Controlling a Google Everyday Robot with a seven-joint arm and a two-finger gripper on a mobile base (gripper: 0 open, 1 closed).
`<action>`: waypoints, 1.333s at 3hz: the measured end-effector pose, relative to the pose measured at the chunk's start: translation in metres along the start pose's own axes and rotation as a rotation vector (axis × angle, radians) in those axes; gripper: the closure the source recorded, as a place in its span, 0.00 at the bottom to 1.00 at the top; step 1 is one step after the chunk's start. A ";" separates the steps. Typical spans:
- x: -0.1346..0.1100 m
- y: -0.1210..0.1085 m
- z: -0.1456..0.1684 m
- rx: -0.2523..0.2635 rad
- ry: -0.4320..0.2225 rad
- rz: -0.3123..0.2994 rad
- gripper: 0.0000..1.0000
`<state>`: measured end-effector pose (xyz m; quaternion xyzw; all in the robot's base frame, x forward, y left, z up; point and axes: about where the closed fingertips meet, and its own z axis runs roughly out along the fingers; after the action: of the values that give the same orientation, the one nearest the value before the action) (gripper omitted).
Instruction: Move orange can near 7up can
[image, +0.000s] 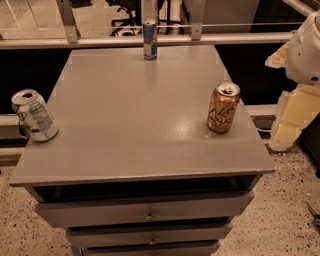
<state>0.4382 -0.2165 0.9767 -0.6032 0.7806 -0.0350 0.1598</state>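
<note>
Orange can (223, 108) upright at 3 o'clock on the tabletop (135, 100), near the right edge. 7up can (34, 115) upright at 9 o'clock, well apart. Slim blue can (149, 39) at 12 o'clock. White arm (305, 47) at 2 o'clock; pincer in frame, open

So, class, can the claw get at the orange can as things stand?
Probably yes: the orange can stands alone at the right edge of the table, close to the white arm. The claw is in view.
</note>
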 end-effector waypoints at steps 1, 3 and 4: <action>0.000 0.000 0.000 0.000 0.000 0.000 0.00; 0.024 -0.030 0.033 0.065 -0.131 0.098 0.00; 0.032 -0.054 0.069 0.090 -0.308 0.172 0.00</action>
<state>0.5012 -0.2524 0.9181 -0.5246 0.7932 0.0368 0.3069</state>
